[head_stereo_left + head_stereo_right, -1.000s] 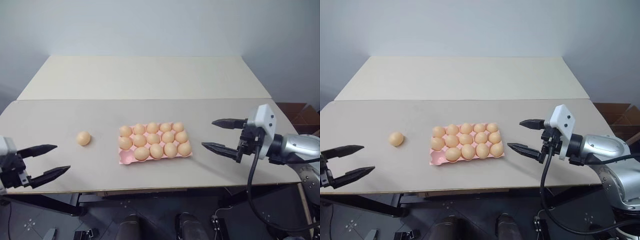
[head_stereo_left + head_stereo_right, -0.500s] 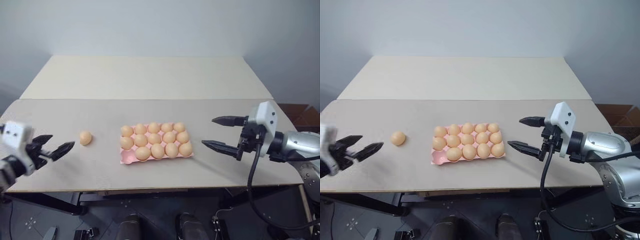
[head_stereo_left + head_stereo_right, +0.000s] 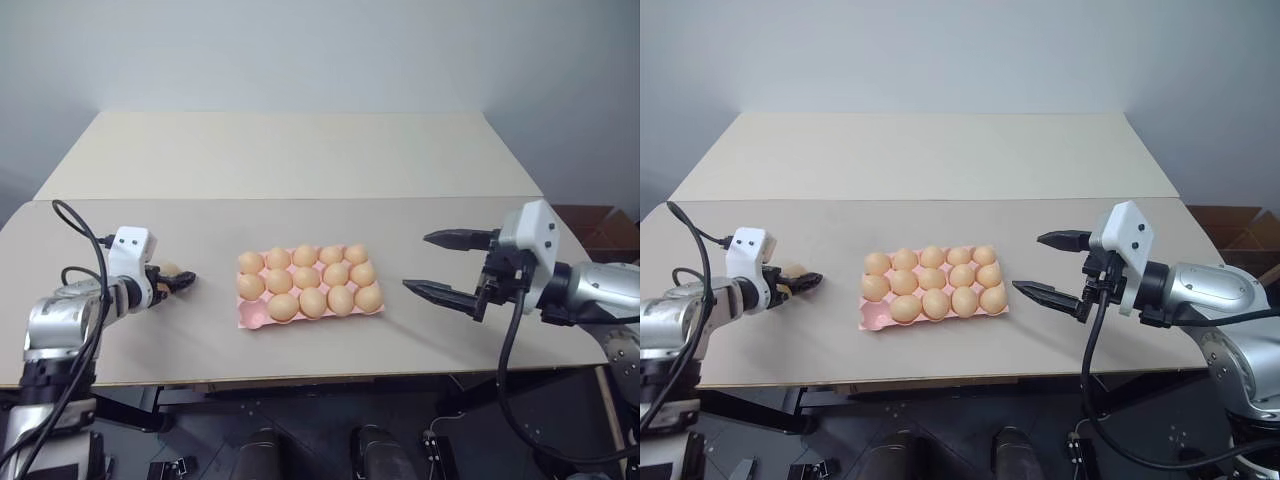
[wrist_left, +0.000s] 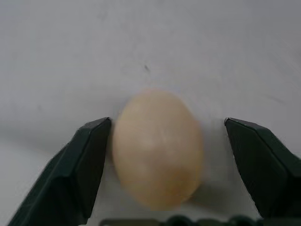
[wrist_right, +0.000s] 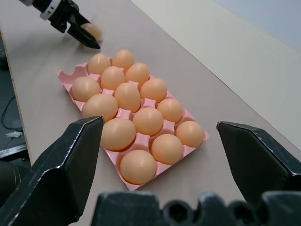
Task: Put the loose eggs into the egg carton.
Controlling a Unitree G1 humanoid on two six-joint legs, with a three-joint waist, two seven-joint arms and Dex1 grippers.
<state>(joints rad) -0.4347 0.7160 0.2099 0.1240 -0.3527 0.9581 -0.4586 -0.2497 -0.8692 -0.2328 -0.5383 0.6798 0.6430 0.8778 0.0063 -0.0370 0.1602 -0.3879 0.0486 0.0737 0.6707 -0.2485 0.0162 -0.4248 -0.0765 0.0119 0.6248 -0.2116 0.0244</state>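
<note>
Egg between the left gripper's fingers, on the table beside the carton.
Left gripper (image 4: 155,141) straddles the loose egg (image 4: 157,148), one finger (image 4: 77,174) touching it, the other with a gap, so not yet clamped. Right gripper (image 3: 440,265) hangs wide open, empty, right of the pink carton (image 3: 250,316), which holds fourteen eggs (image 5: 141,120), its near-left corner cup vacant.

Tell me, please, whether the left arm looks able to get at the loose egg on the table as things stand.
Probably yes: the left tool already straddles the loose egg, one finger at each side, a gap showing at one. Nothing lies between them on the table.
</note>
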